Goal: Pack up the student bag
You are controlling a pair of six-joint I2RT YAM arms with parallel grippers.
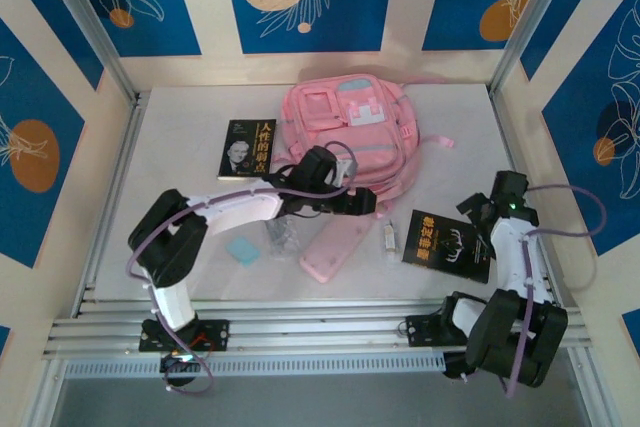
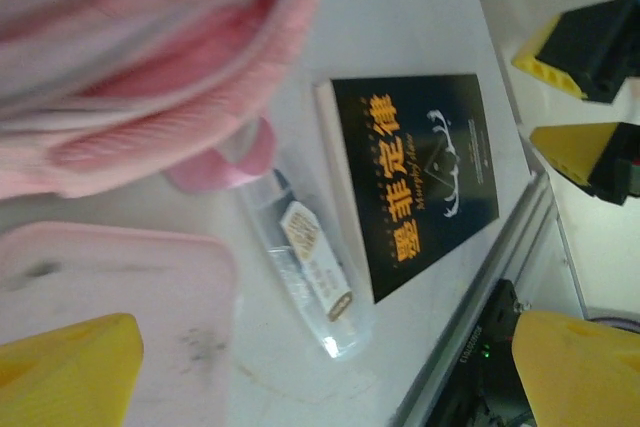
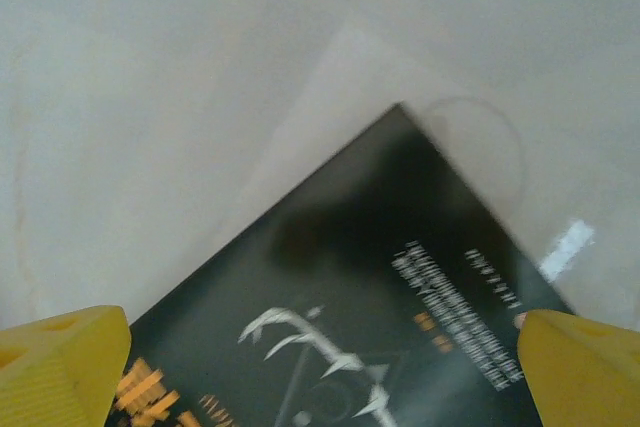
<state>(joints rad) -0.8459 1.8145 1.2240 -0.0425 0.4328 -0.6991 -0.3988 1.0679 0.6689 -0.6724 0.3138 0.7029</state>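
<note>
From the top view, the student bag (image 1: pixel 345 132) lay flat at the back of the table (image 1: pixel 180 117); a portrait-cover book (image 1: pixel 247 149) sat just beside it on the left, while a black book (image 1: pixel 448 239), a pink pencil case (image 1: pixel 335 247), a small tube (image 1: pixel 386 237) and a blue block (image 1: pixel 243 249) lay out in front; packing looked barely begun, with every loose item left to go in. The left gripper (image 1: pixel 362 203) hung at the bag's near edge; the right gripper (image 1: pixel 478 209) hung over the black book's far corner.

In the left wrist view, the left gripper's fingers (image 2: pixel 60 372) were spread wide and held nothing; the bag, tube (image 2: pixel 310 257) and pencil case (image 2: pixel 110 287) lay below.

In the right wrist view, the right gripper's fingers (image 3: pixel 60 372) were equally wide, empty above the black book (image 3: pixel 380 277); contact could not be judged.
</note>
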